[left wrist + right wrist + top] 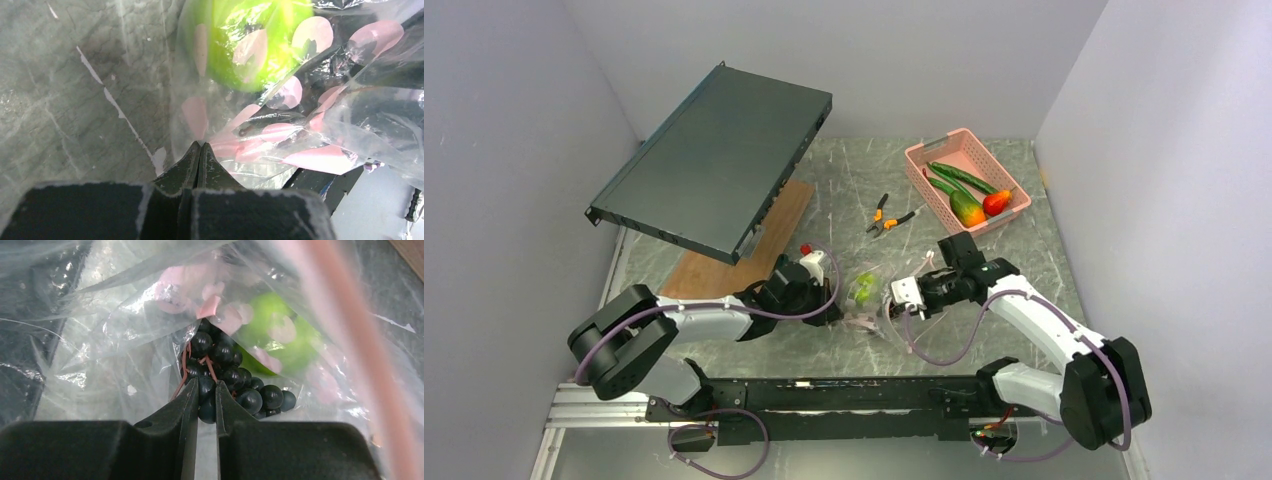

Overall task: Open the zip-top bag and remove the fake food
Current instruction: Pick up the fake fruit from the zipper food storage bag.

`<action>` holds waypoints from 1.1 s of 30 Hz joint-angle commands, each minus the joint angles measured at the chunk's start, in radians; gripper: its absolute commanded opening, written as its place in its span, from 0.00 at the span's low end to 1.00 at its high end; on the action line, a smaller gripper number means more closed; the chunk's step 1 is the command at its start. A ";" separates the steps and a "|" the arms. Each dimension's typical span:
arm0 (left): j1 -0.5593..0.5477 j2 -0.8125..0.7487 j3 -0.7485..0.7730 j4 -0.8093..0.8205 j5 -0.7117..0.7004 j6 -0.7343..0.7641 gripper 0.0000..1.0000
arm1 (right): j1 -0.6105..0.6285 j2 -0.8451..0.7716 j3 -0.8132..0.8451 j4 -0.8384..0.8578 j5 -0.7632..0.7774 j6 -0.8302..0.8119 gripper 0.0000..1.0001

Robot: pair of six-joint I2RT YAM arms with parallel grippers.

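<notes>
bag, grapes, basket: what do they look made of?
bag: thin clear plastic film, glossy; it crinkles and throws glare.
grapes: probably hard plastic; dark, shiny beads with sharp highlights.
basket: looks like rigid moulded plastic, pink and fairly matte, with slotted walls.

Plain pale walls [944, 60] on three sides, grey marbled table [844, 180], wooden board [699, 278] around 10 o'clock.
</notes>
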 commanded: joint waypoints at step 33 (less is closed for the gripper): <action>-0.070 -0.015 0.316 -0.410 -0.028 0.325 0.00 | -0.059 -0.027 -0.016 0.194 -0.144 0.290 0.19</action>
